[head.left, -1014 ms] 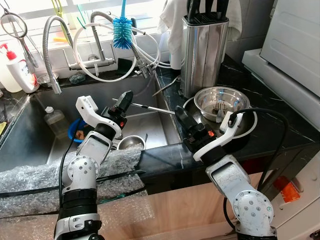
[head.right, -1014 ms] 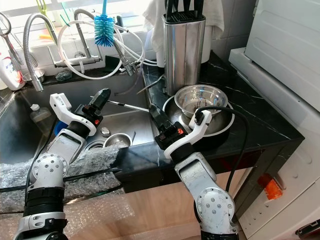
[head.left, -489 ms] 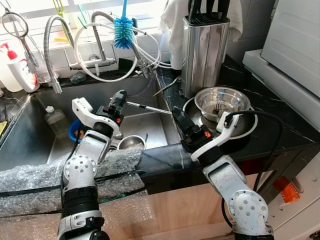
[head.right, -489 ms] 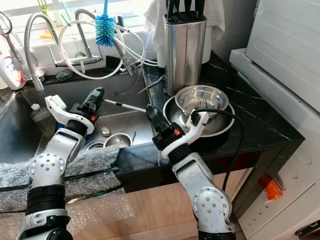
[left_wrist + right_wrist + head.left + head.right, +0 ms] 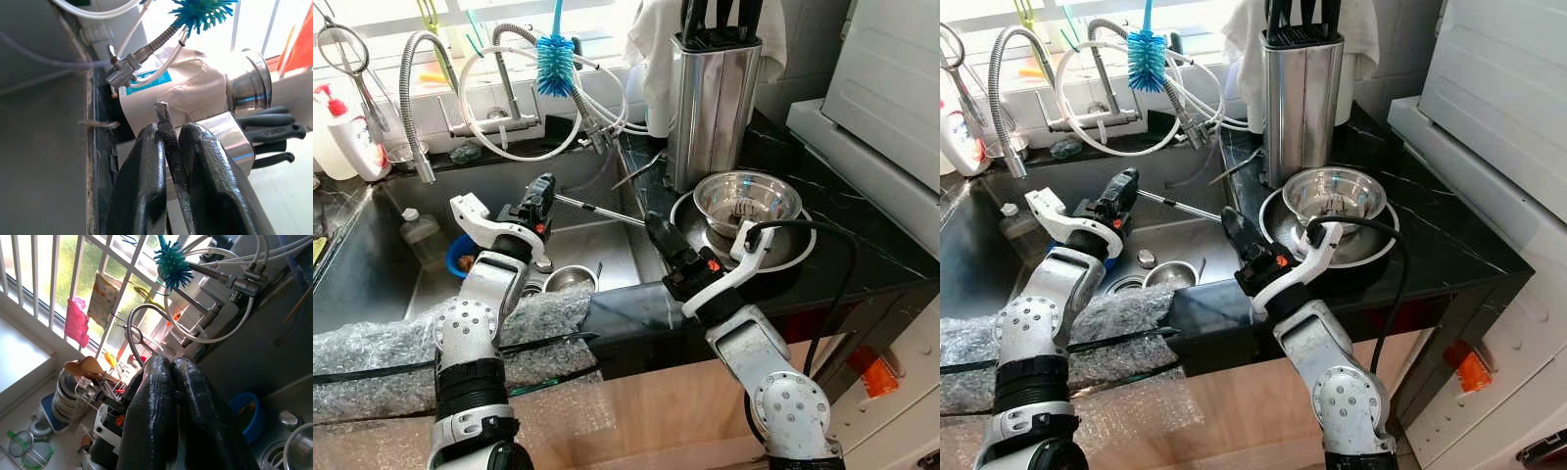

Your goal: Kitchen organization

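My left gripper (image 5: 545,184) hovers over the steel sink (image 5: 607,253), shut on a thin metal utensil (image 5: 602,209). The utensil sticks out rightward toward the counter. In the left wrist view its patterned handle (image 5: 168,142) is pinched between the black fingers (image 5: 142,171). My right gripper (image 5: 654,223) is shut on the utensil's far end at the counter's sink-side edge. In the right wrist view this gripper (image 5: 168,361) points toward the taps and the window. A steel knife block (image 5: 710,98) stands at the back of the black counter (image 5: 822,255).
A steel bowl (image 5: 747,196) sits in a dark pan on the counter. The sink holds a small steel cup (image 5: 570,280), a blue bowl (image 5: 460,257) and a bottle (image 5: 419,233). Hoses and a blue brush (image 5: 554,64) hang behind. Bubble wrap (image 5: 411,338) covers the front edge. A white appliance (image 5: 891,88) stands at right.
My left gripper has drawn a little to the left over the sink with the utensil in it. The right gripper has shifted slightly left along the counter edge.
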Robot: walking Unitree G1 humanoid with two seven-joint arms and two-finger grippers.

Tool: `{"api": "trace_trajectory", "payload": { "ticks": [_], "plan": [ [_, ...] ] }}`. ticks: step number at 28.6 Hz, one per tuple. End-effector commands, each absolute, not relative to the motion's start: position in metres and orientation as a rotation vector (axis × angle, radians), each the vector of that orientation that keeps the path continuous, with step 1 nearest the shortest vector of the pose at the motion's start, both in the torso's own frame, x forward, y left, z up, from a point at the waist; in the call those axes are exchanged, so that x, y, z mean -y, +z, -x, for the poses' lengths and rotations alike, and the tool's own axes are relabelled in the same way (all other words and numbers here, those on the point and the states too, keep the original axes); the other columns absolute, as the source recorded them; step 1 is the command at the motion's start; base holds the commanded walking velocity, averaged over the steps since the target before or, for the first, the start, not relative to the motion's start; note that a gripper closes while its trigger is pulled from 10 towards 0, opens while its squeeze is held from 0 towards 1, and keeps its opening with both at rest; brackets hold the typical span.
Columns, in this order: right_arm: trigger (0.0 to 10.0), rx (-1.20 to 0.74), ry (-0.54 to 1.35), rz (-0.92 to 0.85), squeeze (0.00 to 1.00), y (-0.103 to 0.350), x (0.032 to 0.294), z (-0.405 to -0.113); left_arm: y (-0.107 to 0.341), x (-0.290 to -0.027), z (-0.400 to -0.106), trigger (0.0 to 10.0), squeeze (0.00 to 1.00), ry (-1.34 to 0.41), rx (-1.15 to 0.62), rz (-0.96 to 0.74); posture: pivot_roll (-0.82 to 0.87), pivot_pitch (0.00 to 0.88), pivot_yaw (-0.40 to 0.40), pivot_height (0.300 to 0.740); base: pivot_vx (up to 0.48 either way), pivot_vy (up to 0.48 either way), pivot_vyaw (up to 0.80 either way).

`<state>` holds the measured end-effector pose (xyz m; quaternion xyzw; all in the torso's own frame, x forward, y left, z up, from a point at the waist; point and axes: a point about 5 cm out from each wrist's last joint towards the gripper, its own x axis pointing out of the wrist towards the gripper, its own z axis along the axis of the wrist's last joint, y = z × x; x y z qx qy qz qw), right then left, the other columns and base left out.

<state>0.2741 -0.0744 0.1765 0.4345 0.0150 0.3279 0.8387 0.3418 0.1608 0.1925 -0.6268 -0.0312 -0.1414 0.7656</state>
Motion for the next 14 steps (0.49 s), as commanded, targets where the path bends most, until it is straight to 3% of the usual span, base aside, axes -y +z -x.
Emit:
{"api": "trace_trajectory", "payload": {
  "ticks": [1, 13, 14],
  "plan": [
    [10.0, -0.018, 0.668, -0.922, 0.0, 0.1765, 0.0727, -0.2745, 0.1951, -0.1706, -0.3425, 0.0, 0.0, -0.264, 0.083, 1.361, -0.1, 0.0, 0.098, 0.74, 0.0, 0.0, 0.0],
    [10.0, -0.013, 0.654, -0.906, 0.01, 0.1752, 0.0728, -0.2762, 0.1948, -0.168, -0.3427, 0.0, 0.0, -0.27, 0.068, 1.399, -0.1, 0.0, 0.101, 0.74, 0.0, 0.0, 0.0],
    [10.0, -0.009, 0.644, -0.91, 1.0, 0.1753, 0.0733, -0.2767, 0.1947, -0.1679, -0.3429, 0.0, 0.0, -0.269, 0.066, 1.4, -0.1, 0.0, 0.101, 0.74, 0.0, 0.0, 0.0]
  ]
}}
